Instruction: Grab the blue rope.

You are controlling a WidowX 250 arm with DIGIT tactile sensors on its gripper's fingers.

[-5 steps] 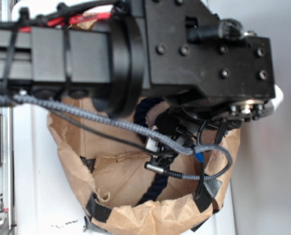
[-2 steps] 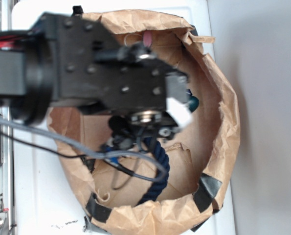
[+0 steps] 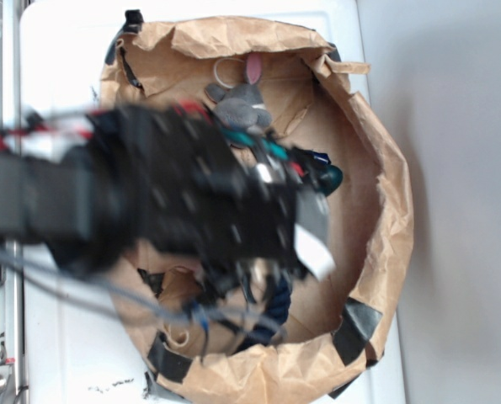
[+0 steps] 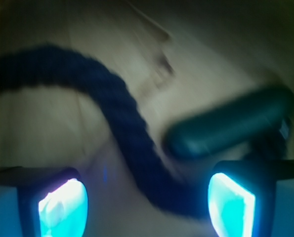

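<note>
On my wrist view the gripper (image 4: 147, 202) stands apart, the rope (image 4: 129, 133) running between its fingers from ten o'clock down to five (everything blurred). A green capsule (image 4: 231, 126) lies just beside it at three o'clock, inside the paper bag (image 3: 385, 194).

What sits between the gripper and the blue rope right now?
Nothing visible. In the wrist view the blue rope curves down into the gap of the open gripper. The dark green capsule lies just beside it, above the right-hand finger in that view, close enough that it may get nudged.
</note>
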